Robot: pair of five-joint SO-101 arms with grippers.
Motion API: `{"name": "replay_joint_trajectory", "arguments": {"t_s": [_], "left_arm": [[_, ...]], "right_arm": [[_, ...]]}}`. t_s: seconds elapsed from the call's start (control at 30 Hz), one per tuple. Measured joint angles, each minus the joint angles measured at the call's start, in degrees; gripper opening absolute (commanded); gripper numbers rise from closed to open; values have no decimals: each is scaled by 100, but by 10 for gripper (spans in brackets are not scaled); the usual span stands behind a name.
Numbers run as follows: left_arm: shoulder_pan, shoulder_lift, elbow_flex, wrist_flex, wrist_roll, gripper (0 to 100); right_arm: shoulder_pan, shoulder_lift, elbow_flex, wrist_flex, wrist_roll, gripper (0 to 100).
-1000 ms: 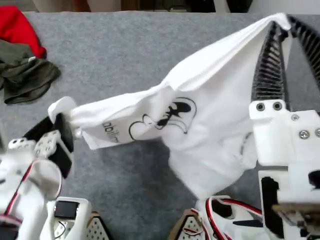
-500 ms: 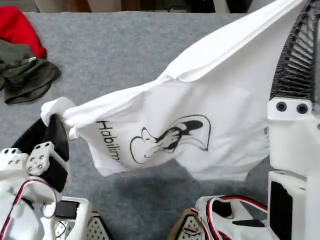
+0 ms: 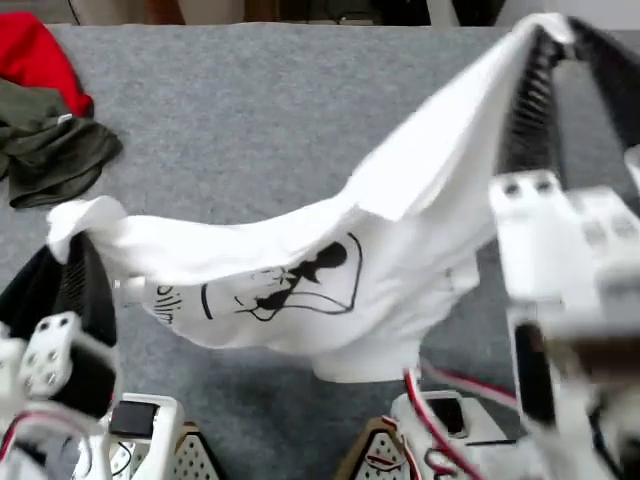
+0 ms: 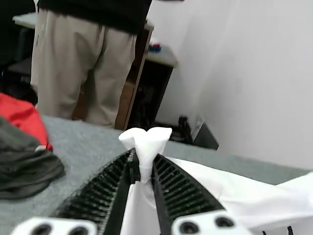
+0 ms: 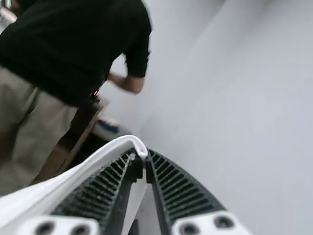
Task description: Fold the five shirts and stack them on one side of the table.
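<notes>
Farthest left, a red shirt (image 3: 30, 55) and a dark green shirt (image 3: 52, 150) lie crumpled on the grey counter (image 3: 250, 110). Next, the left claw (image 4: 142, 162) is clenched on one bunched corner of the white shirt (image 3: 320, 260), which sags over the counter across to the right claw (image 5: 140, 164), clenched on its other end.

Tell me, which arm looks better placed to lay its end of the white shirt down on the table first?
Probably the left. The left end effector pinches the white shirt lower, though still well above the table; the right end effector holds its corner high, tilted up at the wall.
</notes>
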Motion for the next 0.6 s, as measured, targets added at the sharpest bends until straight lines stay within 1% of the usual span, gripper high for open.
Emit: {"name": "replay_joint_trajectory", "arguments": {"t_s": [0.1,0.17,0.3,0.47,0.6], "left_arm": [[0,9,527,-202,-18,20],[0,9,967,-475,-18,20],[-18,18,2233,-1415,-35,20],[-598,70,4097,-3358,-53,20],[-862,88,5459,-5099,-519,20]], "right_arm": [[9,9,712,0,-132,5],[18,9,1292,-35,-220,5],[18,26,2699,-633,-378,5],[-123,35,4448,-1503,-440,5],[-299,44,5688,-2444,-440,5]]}}
